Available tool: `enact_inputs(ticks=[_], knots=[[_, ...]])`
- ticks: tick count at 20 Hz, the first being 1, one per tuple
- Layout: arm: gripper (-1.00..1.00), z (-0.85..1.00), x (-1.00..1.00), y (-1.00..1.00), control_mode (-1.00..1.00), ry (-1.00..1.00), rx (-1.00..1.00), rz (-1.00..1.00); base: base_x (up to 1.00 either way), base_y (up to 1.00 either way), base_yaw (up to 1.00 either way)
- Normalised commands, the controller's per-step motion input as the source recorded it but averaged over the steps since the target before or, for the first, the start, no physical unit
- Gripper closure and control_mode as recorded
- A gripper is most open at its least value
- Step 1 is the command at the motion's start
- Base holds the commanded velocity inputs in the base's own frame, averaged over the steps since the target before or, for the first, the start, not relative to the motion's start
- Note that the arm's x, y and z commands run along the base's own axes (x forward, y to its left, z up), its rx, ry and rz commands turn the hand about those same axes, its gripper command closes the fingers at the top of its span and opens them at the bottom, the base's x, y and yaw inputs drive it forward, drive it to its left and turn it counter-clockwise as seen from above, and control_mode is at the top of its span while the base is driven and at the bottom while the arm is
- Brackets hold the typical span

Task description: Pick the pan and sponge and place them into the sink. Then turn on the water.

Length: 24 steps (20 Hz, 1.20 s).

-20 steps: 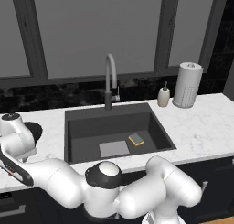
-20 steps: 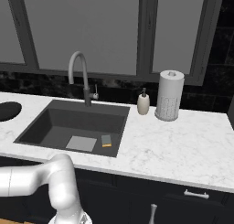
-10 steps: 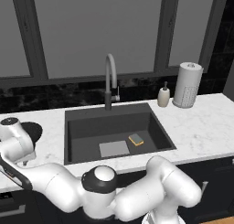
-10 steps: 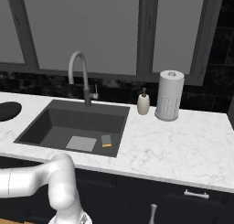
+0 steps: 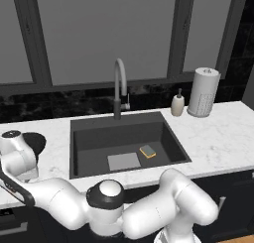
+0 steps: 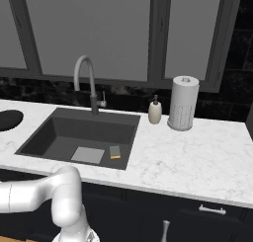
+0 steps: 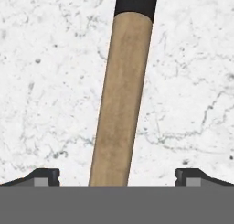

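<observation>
The pan's light wooden handle [image 7: 119, 99] runs up the hand view to its black neck, lying on white marble. My gripper [image 7: 117, 176] is open, one fingertip on each side of the handle, not touching it. From the left base the pan [image 5: 37, 140] shows as a black edge behind my white wrist at the counter's far left; from the right base the pan [image 6: 8, 120] sits left of the sink. The yellow sponge [image 5: 147, 151] [image 6: 115, 152] lies on the floor of the dark grey sink [image 5: 124, 133] [image 6: 59, 135]. No water runs from the arched faucet [image 5: 119, 83] [image 6: 85, 78].
A pale drain plate [image 5: 124, 161] [image 6: 88, 155] lies next to the sponge. A soap bottle [image 5: 177, 104] [image 6: 155, 111] and a paper towel roll [image 5: 203, 92] [image 6: 183, 103] stand right of the sink. Dark windows back the white marble counter [image 6: 197, 157].
My hand has sunk a little lower over the pan at the left end of the counter. The sponge and all else stay put.
</observation>
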Motion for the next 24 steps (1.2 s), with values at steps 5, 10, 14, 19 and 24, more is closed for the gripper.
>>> enact_inputs(ticks=[5, 10, 14, 19, 24], knots=[[-1.00, -0.15, 0.00, 0.16, -1.00, 0.09, 0.00, -0.03, 0.00, 0.00, 0.00], [-1.00, 0.00, -0.08, 0.18, -1.00, 0.00, -0.13, -0.01, 0.00, 0.00, 0.00], [-1.00, 0.00, -0.12, 0.23, -1.00, -0.01, -0.19, -0.02, 0.00, 0.00, 0.00], [-1.00, -0.07, 0.00, 0.01, -1.00, 0.04, 0.00, 0.00, 0.00, 0.00, 0.00], [1.00, -0.14, 0.00, 0.00, -1.00, 0.11, 0.00, 0.00, 0.00, 0.00, 0.00]])
